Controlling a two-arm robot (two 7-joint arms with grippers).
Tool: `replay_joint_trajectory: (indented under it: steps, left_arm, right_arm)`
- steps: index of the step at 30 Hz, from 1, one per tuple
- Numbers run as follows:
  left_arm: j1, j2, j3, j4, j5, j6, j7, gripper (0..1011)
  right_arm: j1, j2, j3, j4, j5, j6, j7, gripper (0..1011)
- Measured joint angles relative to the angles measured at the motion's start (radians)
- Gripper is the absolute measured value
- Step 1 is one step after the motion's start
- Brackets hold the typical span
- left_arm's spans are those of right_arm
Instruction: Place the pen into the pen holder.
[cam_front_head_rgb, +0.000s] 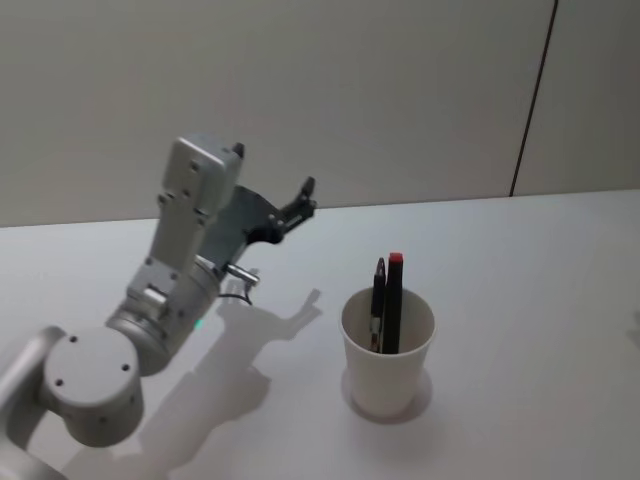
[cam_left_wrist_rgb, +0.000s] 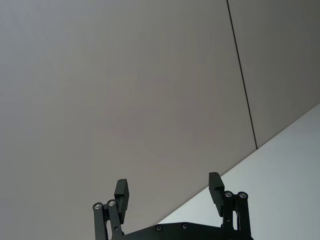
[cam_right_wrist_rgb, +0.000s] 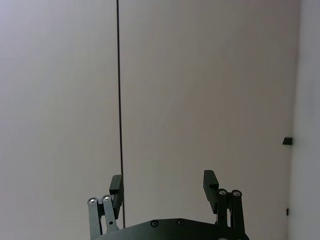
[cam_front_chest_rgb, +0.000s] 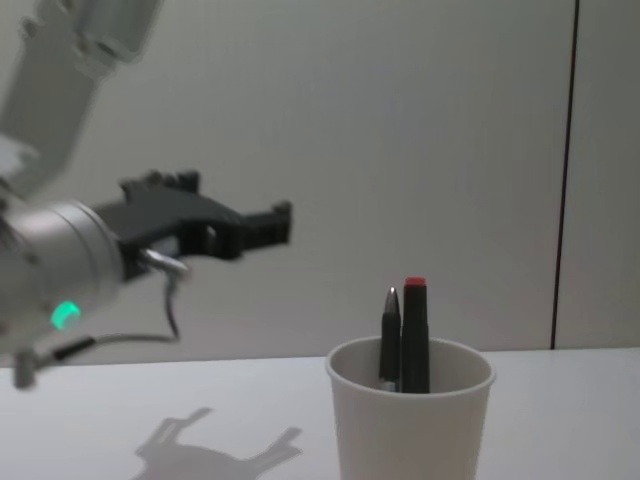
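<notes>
The pen holder (cam_front_head_rgb: 388, 355), a plain white cup, stood upright mid-tabletop (cam_front_head_rgb: 520, 300) with a black pen (cam_front_head_rgb: 379, 305) and a red-capped one (cam_front_head_rgb: 394, 302) inside, their lower halves hidden. The left gripper (cam_front_head_rgb: 300, 205) hung open and empty, well apart. The right gripper (cam_right_wrist_rgb: 162, 187) was open, empty.

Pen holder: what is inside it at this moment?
The pen holder contains two pens standing upright: a black pen with a red top and a thinner dark pen beside it. Their lower ends are hidden by the cup wall. The left gripper, jaws open, is off to the side.
</notes>
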Motion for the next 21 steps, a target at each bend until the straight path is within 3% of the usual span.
replay_joint_trajectory:
  steps: [6,21]
  left_arm:
    - [-0.003,-0.025,0.036,0.033,0.001,-0.02,0.013,1001]
    - [-0.004,-0.029,0.042,0.038,0.001,-0.023,0.015,1001]
  right_arm:
    - [0.015,-0.037,-0.012,0.028,-0.02,0.033,0.064,1001]
    - [0.058,-0.148,-0.045,0.112,-0.08,0.129,0.255,1001]
